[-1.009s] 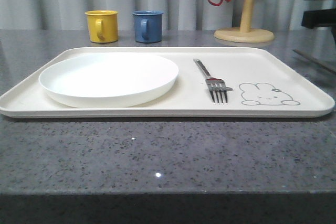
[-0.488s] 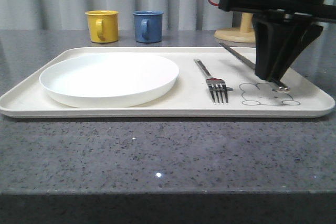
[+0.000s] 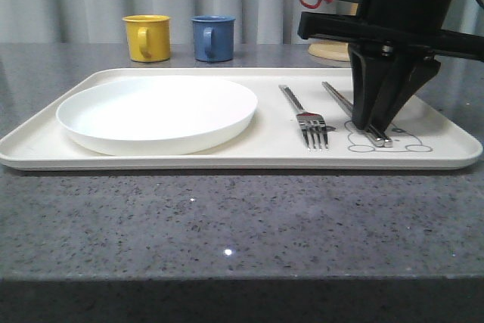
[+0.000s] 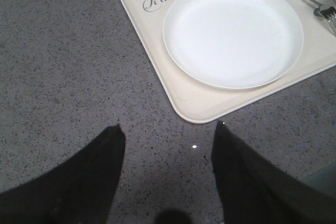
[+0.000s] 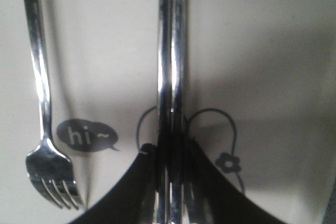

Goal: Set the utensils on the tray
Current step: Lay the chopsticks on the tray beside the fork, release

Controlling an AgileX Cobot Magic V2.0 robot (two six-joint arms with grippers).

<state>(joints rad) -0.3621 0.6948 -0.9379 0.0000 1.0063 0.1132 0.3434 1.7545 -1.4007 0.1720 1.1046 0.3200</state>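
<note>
Where the front view looks: right gripper (image 3: 376, 130) releases chopsticks (image 3: 349, 109) on tray (image 3: 189, 158), beside fork (image 3: 306, 119); plate (image 3: 157, 113) sits left.
Left wrist: left gripper (image 4: 168, 132) spread, over bare counter (image 4: 58, 66) off tray corner.
Right wrist: fingers (image 5: 202, 169) release chopsticks over rabbit drawing (image 5: 220, 145).

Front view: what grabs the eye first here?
The black right gripper stands over the tray's right end, letting go of steel chopsticks above the rabbit drawing. A fork lies just left of them, and a big white plate fills the tray's left half.
</note>
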